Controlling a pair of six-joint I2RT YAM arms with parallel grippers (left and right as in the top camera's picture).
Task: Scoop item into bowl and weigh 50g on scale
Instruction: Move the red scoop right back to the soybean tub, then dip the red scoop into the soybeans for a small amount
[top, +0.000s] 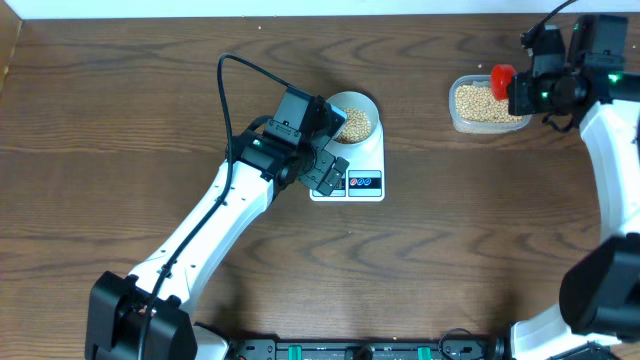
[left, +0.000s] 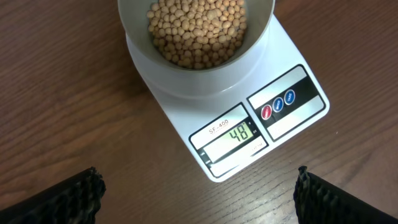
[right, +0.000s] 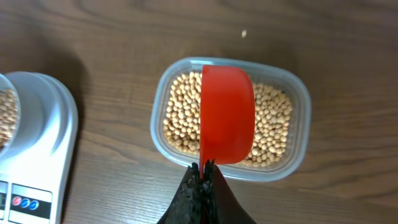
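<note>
Found the bowl (top: 357, 118) seated on the scale (top: 366, 163), upper centre of the overhead frame, on the bench (top: 120, 90). Noted a good fill of beans (left: 198, 31) inside it. Read 48 on the display (left: 235, 135) in the left wrist view; judged the weight just short of target, calling for a very small top-up only. Observed the left hand (left: 198, 200) at the left edge of the scale in the overhead frame, fingers (left: 78, 198) spread wide apart, holding nothing, camera looking down on the display. Observed the right hand (right: 203, 173) at the upper right of the overhead frame, well apart from the scale, fingers together and clamped on the handle of a red scoop (right: 227, 115). Found the scoop over the clear tub (right: 297, 93) of stock beans, long axis running from the hand at the bottom of the right wrist frame straight up toward the tub's far rim. Could not tell the scoop's contents from this side. Placed the bowl to the left of the right hand in both the overhead and right wrist frames, square across the scoop's long axis; judged a sideways carry to the left necessary. Rated the left hand nearer the bowl but without a tool; rated the right hand the working one. Logged one stray bean (right: 244, 33) on the bench beyond the tub. Flagged overshoot as the main risk.
</note>
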